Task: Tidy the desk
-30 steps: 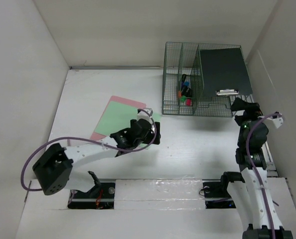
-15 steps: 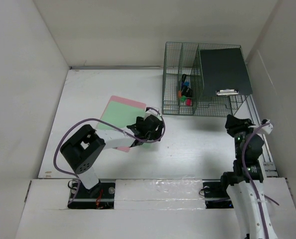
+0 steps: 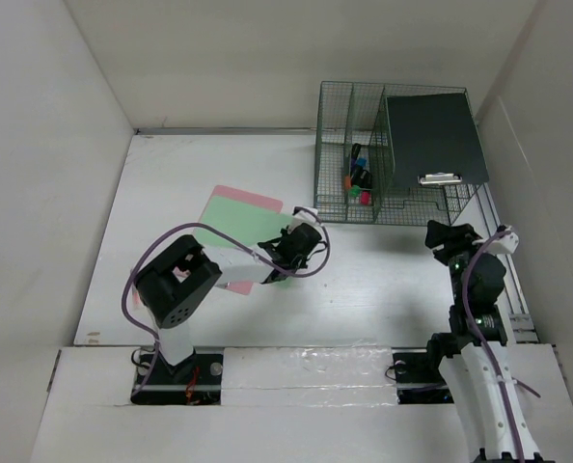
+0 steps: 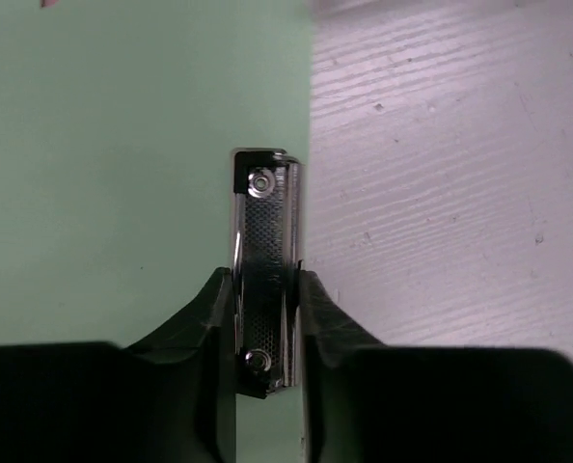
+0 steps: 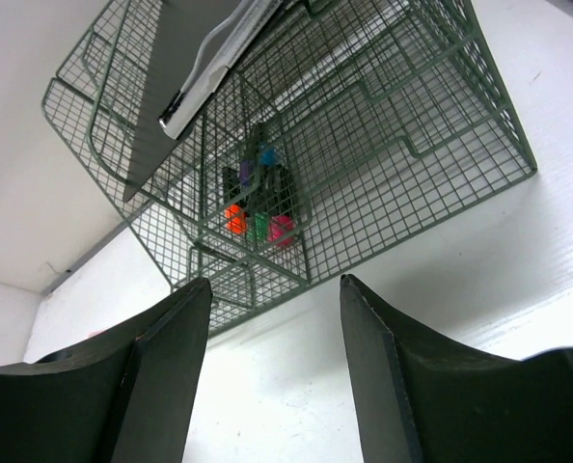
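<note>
Bright, even, diffuse lighting; faint soft shadows, little glare, mostly sharp focus throughout.

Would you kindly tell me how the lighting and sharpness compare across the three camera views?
Top view: soft, even light on the desk, faint shadows, reasonably sharp. Left wrist view: the metal clip is crisp with small glints, the fingers dark with little detail. Right wrist view: the wire rack is sharp but skewed by perspective.

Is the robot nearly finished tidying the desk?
Not yet. Done: the dark clipboard and markers sit in the green rack. In hand: the left claw pinches the metal clip of the green clipboard. Left: it and the pink sheet beneath lie on the desk. The right claw is open, empty.
</note>
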Available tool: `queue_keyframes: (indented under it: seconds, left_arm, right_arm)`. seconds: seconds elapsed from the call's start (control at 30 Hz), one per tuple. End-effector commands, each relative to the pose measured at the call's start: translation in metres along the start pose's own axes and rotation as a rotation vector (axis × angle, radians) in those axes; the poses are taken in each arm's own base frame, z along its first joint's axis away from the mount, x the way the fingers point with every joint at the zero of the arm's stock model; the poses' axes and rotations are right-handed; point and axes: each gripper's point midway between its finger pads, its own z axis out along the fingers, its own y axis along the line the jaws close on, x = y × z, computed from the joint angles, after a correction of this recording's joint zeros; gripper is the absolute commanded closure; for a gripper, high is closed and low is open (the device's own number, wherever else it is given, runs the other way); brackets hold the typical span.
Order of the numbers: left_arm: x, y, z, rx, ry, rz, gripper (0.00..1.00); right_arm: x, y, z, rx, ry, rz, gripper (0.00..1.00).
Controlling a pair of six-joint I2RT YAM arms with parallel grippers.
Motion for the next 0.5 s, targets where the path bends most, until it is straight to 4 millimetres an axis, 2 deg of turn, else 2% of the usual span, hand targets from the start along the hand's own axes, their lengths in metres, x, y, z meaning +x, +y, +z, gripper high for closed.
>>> queue_keyframes:
  seconds: [0.0, 0.03, 0.2, 0.3, 0.33, 0.37, 0.4, 0.47]
  left_arm:
    - [0.019, 0.002, 0.005, -0.049, 0.056, 0.059, 0.93]
    - [0.023, 0.005, 0.006, -0.061, 0.067, 0.067, 1.0]
    - [0.024, 0.008, -0.004, -0.058, 0.057, 0.061, 1.0]
    - [0.01, 0.003, -0.02, -0.008, 0.018, 0.014, 1.0]
    - [-0.003, -0.001, -0.03, 0.022, -0.015, -0.016, 1.0]
    - [-0.008, -0.003, -0.036, 0.043, -0.026, -0.03, 1.0]
    - [-0.018, -0.008, -0.047, 0.088, -0.047, -0.058, 1.0]
    - [-0.028, -0.014, -0.058, 0.136, -0.077, -0.089, 1.0]
  right_arm:
    - [-0.026, 0.029, 0.0, -0.089, -0.062, -0.007, 0.38]
    - [-0.025, 0.029, 0.001, -0.088, -0.055, -0.003, 0.37]
    - [-0.02, 0.033, 0.001, -0.11, -0.029, -0.005, 0.35]
    - [-0.013, 0.044, 0.0, -0.179, 0.007, -0.02, 0.32]
    - [-0.01, 0.046, 0.001, -0.191, 0.023, -0.026, 0.29]
    - [-0.006, 0.049, 0.001, -0.21, 0.045, -0.04, 0.28]
    - [0.007, 0.054, 0.003, -0.243, 0.104, -0.046, 0.27]
    - [0.025, 0.057, 0.006, -0.272, 0.168, -0.069, 0.26]
